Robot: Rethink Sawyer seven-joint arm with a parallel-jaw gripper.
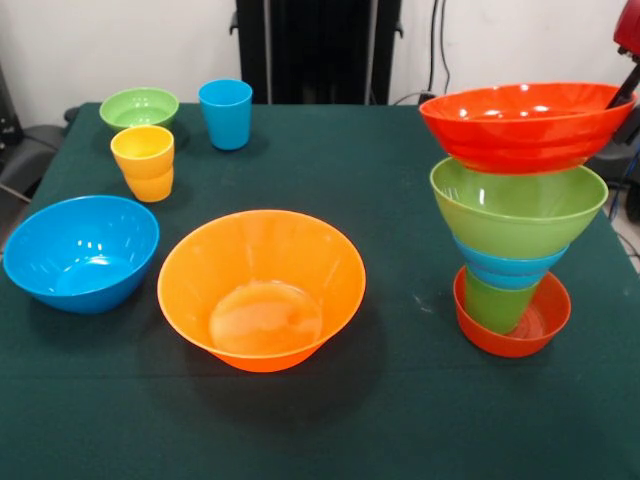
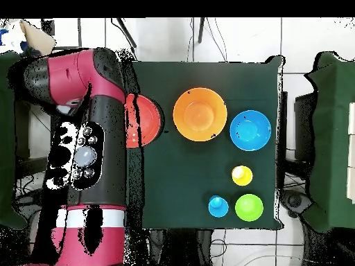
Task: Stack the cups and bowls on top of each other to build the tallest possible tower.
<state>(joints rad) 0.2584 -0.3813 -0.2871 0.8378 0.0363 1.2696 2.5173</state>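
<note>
The tower [image 1: 515, 220] stands at the table's right side. A small red-orange bowl [image 1: 512, 325] is lowest, with a green cup [image 1: 495, 302] standing in it. Above the cup come a blue bowl [image 1: 505, 268] and a green bowl [image 1: 518, 205], and my gripper holds a wide red bowl [image 1: 525, 125] just above them. Only a dark part of my gripper [image 1: 626, 86] shows, at the right edge beside the red bowl's rim. In the overhead view the arm [image 2: 90, 138] covers only the left part of the red bowl [image 2: 147, 119]. Loose on the table are a large orange bowl [image 1: 260, 288], a blue bowl [image 1: 80, 250], a yellow-orange cup [image 1: 143, 160], a blue cup [image 1: 225, 112] and a small green bowl [image 1: 139, 107].
The dark green cloth [image 1: 400, 420] covers the table. In the overhead view the orange bowl [image 2: 200, 113], the blue bowl [image 2: 250, 129], the yellow cup [image 2: 242, 175], the blue cup [image 2: 218, 206] and the green bowl [image 2: 249, 206] lie right of the arm.
</note>
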